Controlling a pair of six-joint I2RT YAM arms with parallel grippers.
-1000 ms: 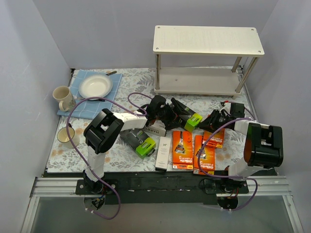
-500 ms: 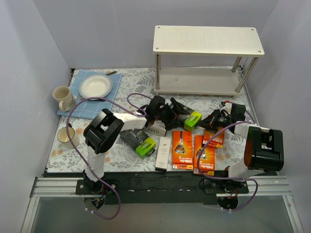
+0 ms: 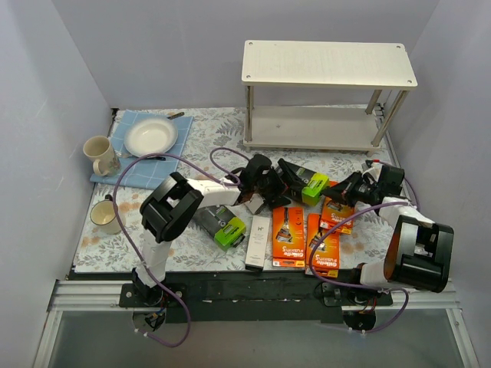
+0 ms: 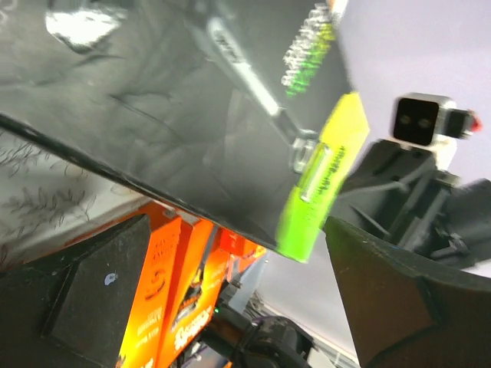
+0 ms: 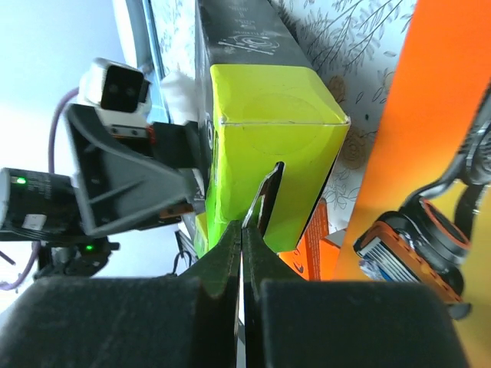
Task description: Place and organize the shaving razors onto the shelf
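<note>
Since a second ago, the black box with the lime-green end (image 3: 301,180) has slid right and far. Your left gripper (image 3: 270,184) has followed it, and your right gripper (image 5: 247,218) has drawn back to the right and closed.

Only the top view takes in the shelf (image 3: 330,63), standing far right, with every razor box on the table (image 3: 199,142) nearer than it. That view also shows the three orange boxes (image 3: 288,236) just near of the grippers, the white box (image 3: 258,241) beside them, and a second black-and-green box (image 3: 222,228) to its left.

The left wrist view shows your left fingers (image 4: 84,299) spread wide, with the black box lying across ahead of them. Whether they touch it cannot be made out.

The right wrist view shows your right fingers pressed together, their tips at the box's green end face. From above those tips are a dark blur.

The left forearm covers most of a grey box (image 3: 244,205).
</note>
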